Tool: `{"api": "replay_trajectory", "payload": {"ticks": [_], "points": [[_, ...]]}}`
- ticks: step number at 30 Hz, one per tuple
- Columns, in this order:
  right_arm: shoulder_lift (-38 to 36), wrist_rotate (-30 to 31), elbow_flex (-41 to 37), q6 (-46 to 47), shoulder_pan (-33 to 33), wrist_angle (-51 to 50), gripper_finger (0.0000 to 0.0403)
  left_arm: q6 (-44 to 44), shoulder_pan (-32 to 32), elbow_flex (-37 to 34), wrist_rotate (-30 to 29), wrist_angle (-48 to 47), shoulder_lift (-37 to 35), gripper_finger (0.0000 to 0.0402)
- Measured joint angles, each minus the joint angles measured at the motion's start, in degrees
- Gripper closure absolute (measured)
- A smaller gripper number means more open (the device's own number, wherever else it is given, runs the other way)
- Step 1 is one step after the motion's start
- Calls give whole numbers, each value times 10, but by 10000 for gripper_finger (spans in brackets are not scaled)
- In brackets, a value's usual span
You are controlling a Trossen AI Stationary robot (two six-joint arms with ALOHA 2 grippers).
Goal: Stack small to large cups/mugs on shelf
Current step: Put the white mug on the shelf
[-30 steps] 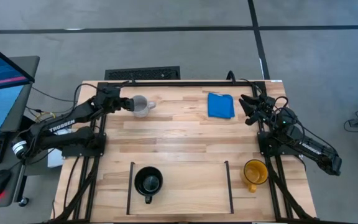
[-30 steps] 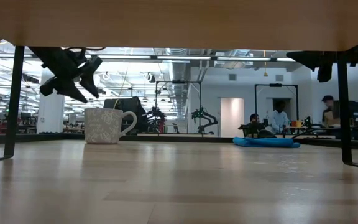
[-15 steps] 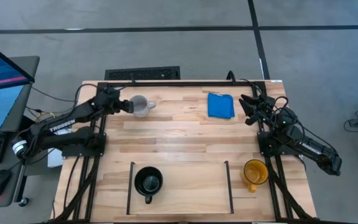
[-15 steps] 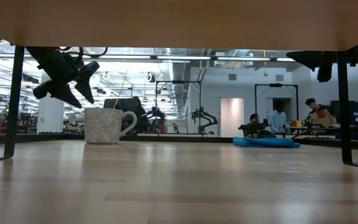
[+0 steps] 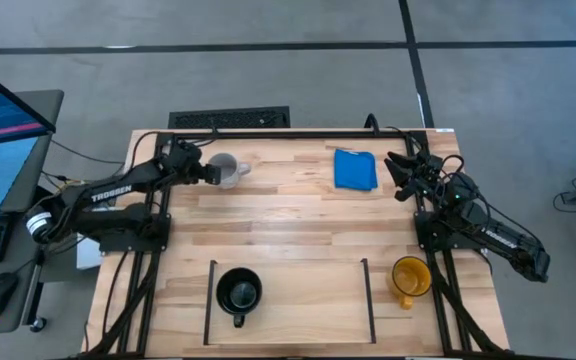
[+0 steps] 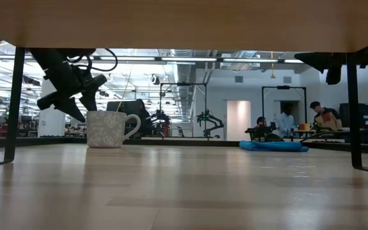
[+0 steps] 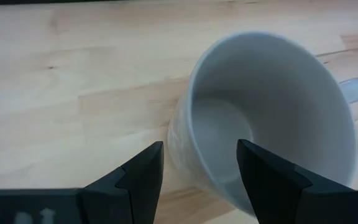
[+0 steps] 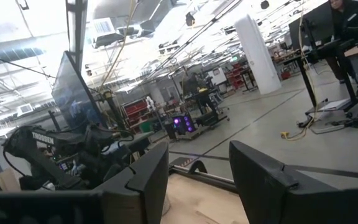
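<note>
Straddling the near wall of the pale grey-white mug (image 7: 266, 118), the left hand (image 7: 199, 163) is spread open and grips nothing yet; the mug stands upright on the table (image 5: 288, 225), near its far left corner. From this I judge the task barely a third done. The small black mug (image 5: 238, 294) already sits on the shelf (image 5: 298, 300), at the left end between the two black upright bars (image 5: 210, 300). The yellow-orange mug (image 5: 408, 277) waits just outside the right bar, off the shelf. The right hand (image 5: 400, 175) hovers open and empty beside the blue cloth (image 5: 355, 169), at the far right.
</note>
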Motion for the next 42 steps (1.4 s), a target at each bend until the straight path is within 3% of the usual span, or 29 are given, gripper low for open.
{"api": "replay_trajectory", "payload": {"ticks": [6,15,21,33,42], "points": [[0,0,0,0,0,0,209,12,0,-1,40,38,17,223],[0,0,0,0,0,0,209,13,0,-1,85,89,47,335],[0,0,0,0,0,0,211,37,0,1,167,129,71,388],[0,0,0,0,0,0,209,34,-64,91,180,126,152,368],[0,0,0,0,0,0,211,78,-124,193,147,29,254,392]]}}
